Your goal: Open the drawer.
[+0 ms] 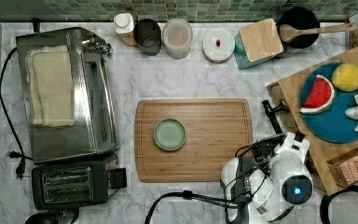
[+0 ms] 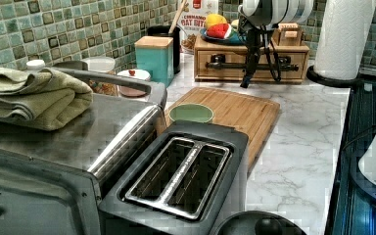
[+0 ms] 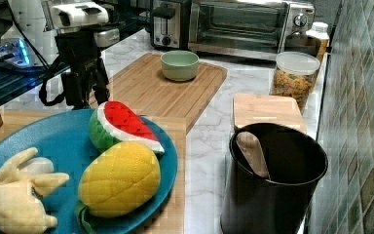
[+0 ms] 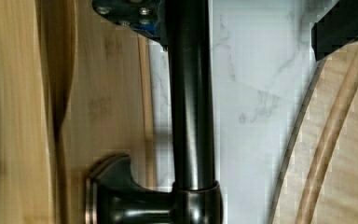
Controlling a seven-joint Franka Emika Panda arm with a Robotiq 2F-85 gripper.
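Marble tabletop (image 1: 191,79) spreads wide, board (image 1: 214,140) in the middle. At the top view's right edge sits the wooden unit, its drawer (image 2: 252,66) facing the board in the left view. The arm (image 1: 279,177) hangs over that gap. The end effector (image 2: 247,81) points down right in front of the drawer, level with the black handle (image 4: 191,116). Wrist view: one finger (image 4: 126,9) lies at the bar's drawer side, the other (image 4: 342,25) well apart over marble — spread wide, nothing clamped.
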